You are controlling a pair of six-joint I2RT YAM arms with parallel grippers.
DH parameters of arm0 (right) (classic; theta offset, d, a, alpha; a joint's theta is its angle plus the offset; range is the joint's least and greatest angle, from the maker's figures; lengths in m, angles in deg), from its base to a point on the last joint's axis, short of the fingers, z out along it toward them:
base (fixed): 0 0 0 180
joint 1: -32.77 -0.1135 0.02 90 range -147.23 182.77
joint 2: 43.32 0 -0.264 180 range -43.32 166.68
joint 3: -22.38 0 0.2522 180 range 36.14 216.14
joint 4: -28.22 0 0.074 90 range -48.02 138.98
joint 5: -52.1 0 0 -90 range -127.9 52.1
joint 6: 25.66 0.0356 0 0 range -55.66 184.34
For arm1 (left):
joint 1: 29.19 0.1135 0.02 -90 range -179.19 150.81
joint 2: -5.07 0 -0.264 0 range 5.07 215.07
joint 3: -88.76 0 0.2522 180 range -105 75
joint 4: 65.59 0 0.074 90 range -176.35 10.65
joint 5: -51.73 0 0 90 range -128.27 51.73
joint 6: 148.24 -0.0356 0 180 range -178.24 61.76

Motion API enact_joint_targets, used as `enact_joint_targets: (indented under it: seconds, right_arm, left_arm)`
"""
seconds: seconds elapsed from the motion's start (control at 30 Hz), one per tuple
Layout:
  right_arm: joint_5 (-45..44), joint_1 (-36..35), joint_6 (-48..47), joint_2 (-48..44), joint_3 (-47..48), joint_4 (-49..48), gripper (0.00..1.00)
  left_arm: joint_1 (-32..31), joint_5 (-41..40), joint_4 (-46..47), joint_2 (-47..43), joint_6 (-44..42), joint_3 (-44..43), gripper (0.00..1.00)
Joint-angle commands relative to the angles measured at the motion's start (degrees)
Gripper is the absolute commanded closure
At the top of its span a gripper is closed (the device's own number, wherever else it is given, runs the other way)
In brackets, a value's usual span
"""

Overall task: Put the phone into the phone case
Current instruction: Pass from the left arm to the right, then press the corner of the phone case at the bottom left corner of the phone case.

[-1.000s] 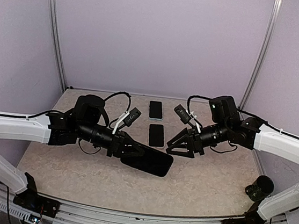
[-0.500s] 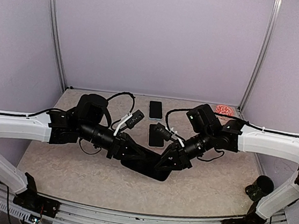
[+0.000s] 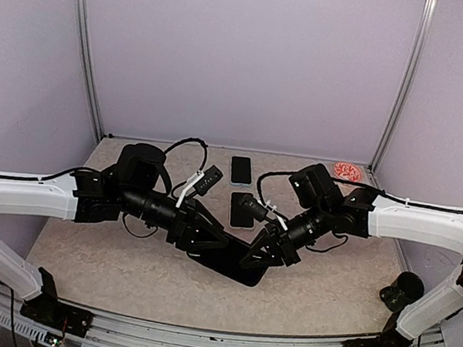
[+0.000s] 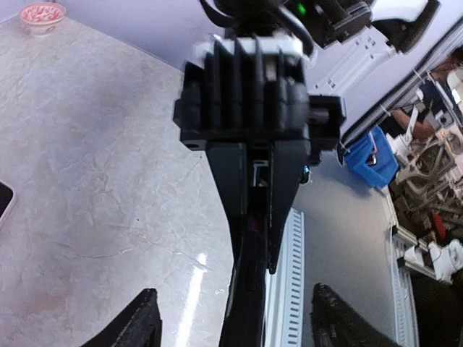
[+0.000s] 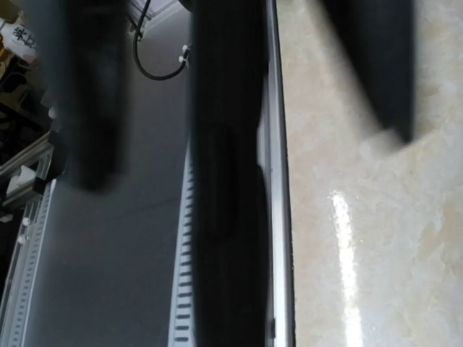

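A: Where's the phone case [image 3: 233, 266]?
B: Mid-bench [image 3: 328, 277], pinched edge-on in my right fingers [image 3: 263, 252]. My left fingers [image 4: 141, 322] stand wide either side of it (not touching, as far as I see). The phone [image 3: 242, 209] lies flat just behind.

**White shells, black joints**

The left arm [image 3: 20, 191] and right arm [image 3: 426, 225] have smooth white shells on their long links; joints, wrists and bases are black; thin black cables [image 3: 186, 145] run along the forearms; small black wrist cameras [image 3: 206, 179] sit on white brackets; the right gripper [image 4: 255, 238] has a finned black body and wedge-shaped fingers; a green light [image 4: 300, 9] glows behind it.
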Motion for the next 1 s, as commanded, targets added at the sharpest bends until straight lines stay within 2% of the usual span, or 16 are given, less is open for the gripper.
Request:
enact_joint_targets:
  seconds: [0.0,0.07,0.23,0.33,0.6,0.97]
  right_arm:
    - [1.07,-0.11,3.85,-3.49,-1.76,-6.81,1.0]
    - [-1.12,0.53,5.87,-4.58,-2.53,-9.39,1.0]
    - [-6.39,2.98,12.82,-7.31,-5.04,-16.72,1.0]
    - [-11.87,3.82,19.18,-10.07,-7.55,-23.49,1.0]
    - [-22.04,3.82,29.04,-17.5,-13.19,-39.13,1.0]
    - [-23.73,3.83,37.11,-19.61,-19.2,-51.48,1.0]
  left_arm:
    - [1.61,-7.59,5.17,-3.69,2.73,-0.26,0.16]
    - [3.33,-11.65,8.13,-7.08,5.71,1.56,0.02]
    - [7.76,-19.14,15.23,-14.65,13.15,8.36,0.01]
    - [8.06,-18.96,19.05,-16.22,16.34,11.81,0.01]
    - [1.85,-18.36,23.77,-9.01,17.35,12.1,0.01]
    - [-1.96,-13.63,34.28,3.85,20.73,7.39,0.02]
